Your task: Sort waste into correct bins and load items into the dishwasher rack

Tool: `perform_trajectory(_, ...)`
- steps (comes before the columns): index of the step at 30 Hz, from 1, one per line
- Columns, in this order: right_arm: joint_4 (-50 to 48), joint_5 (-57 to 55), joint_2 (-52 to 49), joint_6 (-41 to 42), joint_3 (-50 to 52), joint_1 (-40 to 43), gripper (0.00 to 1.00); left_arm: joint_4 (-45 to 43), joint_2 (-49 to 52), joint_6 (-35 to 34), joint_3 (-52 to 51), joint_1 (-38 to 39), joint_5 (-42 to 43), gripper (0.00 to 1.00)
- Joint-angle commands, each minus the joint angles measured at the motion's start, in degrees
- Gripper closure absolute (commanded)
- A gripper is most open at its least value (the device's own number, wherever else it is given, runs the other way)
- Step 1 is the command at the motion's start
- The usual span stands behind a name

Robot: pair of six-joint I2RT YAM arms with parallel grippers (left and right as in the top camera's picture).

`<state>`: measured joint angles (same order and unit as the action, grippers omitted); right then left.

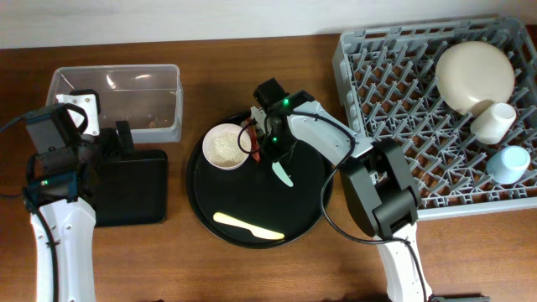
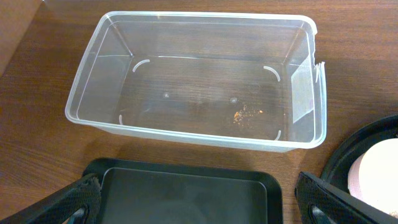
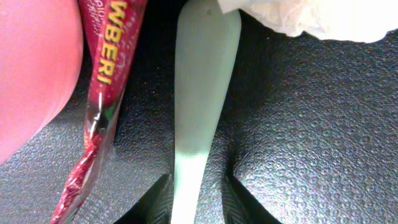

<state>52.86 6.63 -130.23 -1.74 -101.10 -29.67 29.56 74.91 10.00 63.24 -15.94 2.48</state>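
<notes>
- Grey plastic lattice formed the dishwasher rack [image 1: 403, 109] in the overhead view, well to the right of the round black tray [image 1: 252, 201]. It carried the cream plate [image 1: 475, 74], the white cup [image 1: 493, 122] and the light-blue cup [image 1: 508, 164].
- On the round black tray sat the pink-rimmed bowl [image 1: 225, 146] of whitish grains at the upper left, with the red wrapper [image 1: 248, 138] just beside it. The mint-green knife [image 1: 283, 174] lay near the middle and the yellow knife [image 1: 247, 226] near the lower edge.
- The right end effector [image 1: 268, 149] was low over that tray, at the knife's handle.
- Left of the round tray were the clear tub [image 1: 117, 105] and the black rectangular tray [image 1: 130, 189], with the left end effector [image 1: 117, 143] above the latter.
- In the left wrist view, the left end effector [image 2: 199, 205] was released, its fingers [image 2: 81, 199] spread wide over the black rectangular tray [image 2: 186, 186]. The clear tub [image 2: 87, 87] beyond it held a few orange crumbs. The round tray's rim [image 2: 364, 146] and the bowl [image 2: 382, 177] showed at the right.
- In the right wrist view, the right end effector [image 3: 189, 199] was closing on the mint-green knife [image 3: 199, 93], one finger at each side of its handle, the knife flat on the round tray's textured floor [image 3: 311, 137].
- The red wrapper [image 3: 102, 106] lay just left of the handle, with the bowl's pink wall [image 3: 31, 68] further left. The white paper wad [image 3: 311, 18] lay at the upper right.
</notes>
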Motion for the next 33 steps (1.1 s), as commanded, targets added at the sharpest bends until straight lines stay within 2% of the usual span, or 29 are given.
perform_trajectory(1, 0.1, -2.2, -1.6, 1.2, -0.4, -0.7, 0.73, -0.1, 0.0, -0.7, 1.2, -0.3, -0.3, 0.01)
perform_trajectory(3, 0.3, -2.3, -1.6, 2.1, -0.4, -0.7, 0.82, -0.1, 0.0, -0.7, 1.2, -0.3, -0.4, 0.01)
perform_trajectory(6, 0.3, -2.7, -1.6, 2.3, -0.4, -0.6, 0.88, -0.1, 0.0, -0.7, 1.2, -0.3, -0.3, 0.01)
perform_trajectory(16, 2.1, -2.6, -0.9, 2.3, -0.6, 0.2, 0.88, -0.1, 0.0, -0.7, 1.2, -0.3, -0.3, 0.01)
perform_trajectory(17, 2.4, -2.0, -0.9, 2.2, -0.6, 0.5, 0.78, 0.1, 0.0, -0.7, 1.2, -0.3, -0.4, 0.01)
perform_trajectory(18, 2.8, -1.3, -1.0, 1.8, -0.6, 0.5, 0.61, 0.1, 0.0, -0.7, 1.2, -0.3, -0.4, 0.01)
perform_trajectory(19, 3.2, 0.0, -1.0, 0.6, -0.6, 0.5, 0.58, 0.1, 0.0, -0.7, 1.2, -0.3, -0.4, 0.01)
perform_trajectory(24, 3.0, 1.7, -1.4, -1.0, -0.6, -0.9, 0.58, 0.1, 0.1, -0.7, 1.2, -0.3, -0.4, 0.01)
perform_trajectory(25, 2.6, 0.9, -1.6, -1.0, -0.2, -1.2, 0.6, 0.1, 0.1, -0.7, 1.2, -0.3, -0.4, 0.01)
perform_trajectory(29, 3.3, -4.2, -2.5, -1.0, 0.8, -1.3, 0.76, 0.1, 0.1, -0.7, 1.2, -0.3, -0.4, 0.01)
perform_trajectory(33, 3.7, -4.3, -2.4, -0.7, 0.8, -1.3, 0.82, 0.1, 0.1, -0.7, 1.2, -0.3, -0.4, 0.01)
